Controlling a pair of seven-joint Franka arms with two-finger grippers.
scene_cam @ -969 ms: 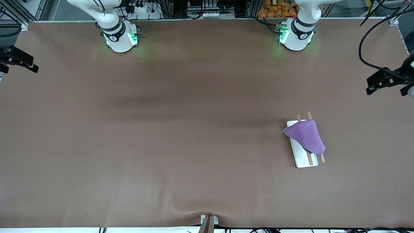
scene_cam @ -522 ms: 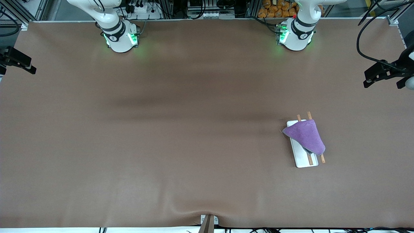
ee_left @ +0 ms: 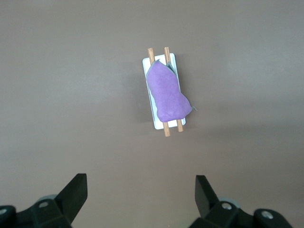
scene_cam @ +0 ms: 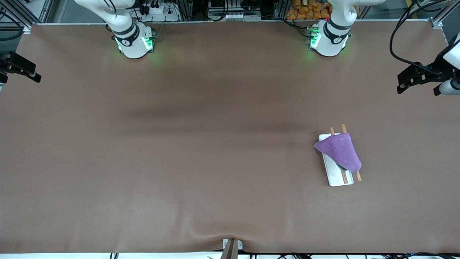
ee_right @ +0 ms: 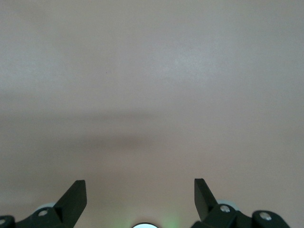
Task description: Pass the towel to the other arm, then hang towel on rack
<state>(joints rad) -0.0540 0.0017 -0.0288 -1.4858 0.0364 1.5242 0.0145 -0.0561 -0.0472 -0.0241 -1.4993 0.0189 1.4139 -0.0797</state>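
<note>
Towel draped over rack near left-arm table end; hanging looks done. Left gripper and right gripper spread wide, empty, at opposite table edges.

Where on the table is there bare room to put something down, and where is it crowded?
Almost all the brown table is bare: the whole stretch from the right arm's end to the rack, and the strip between the rack and the front camera. Only the rack, with the towel draped over it, takes room, toward the left arm's end. The left pincer and right pincer hang open, high above.
</note>
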